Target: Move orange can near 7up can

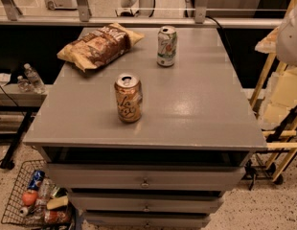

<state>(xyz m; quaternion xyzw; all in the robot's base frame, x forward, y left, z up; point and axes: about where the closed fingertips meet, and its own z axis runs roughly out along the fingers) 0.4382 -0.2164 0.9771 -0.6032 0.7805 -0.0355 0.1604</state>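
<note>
On the tabletop, near the front and left of centre: one small orange-copper drink can (128, 98) with dark cursive lettering and a silver top.
Orange can, axis and facing: upright on its base, long axis vertical, silver top upward, lettering turned toward the camera.
Orange can, shape and surface: smooth metal cylinder with a slight sheen; the top has a dark opening.
Toward the far edge, right of the orange can: one pale white-and-green drink can with a small red mark (166, 46), the 7up can.
7up can, axis: also upright, long axis vertical, silver top upward.
Gap between the two cans: well apart, with bare tabletop between them.
Far left corner: one crinkled brown-and-yellow snack bag (98, 45), lying flat and puffed, its long side running diagonally, near the 7up can but not touching it.
Count on the tabletop: two cans, one bag.
Supporting furniture: a grey, flat, rectangular table top (201, 114) with a dull painted sheen, over three grey drawer fronts (187, 178), each with a small metal knob.
Floor, lower left: one dark wire basket (9, 195) holding mixed colourful items too small to name.
Low shelf at left: two clear plastic bottles (32, 78).
Right edge: a yellow wooden frame (263, 75) and a pale rounded shape (290, 32) that I cannot identify.
Gripper: whether its fingers are apart or together cannot be told.
</note>
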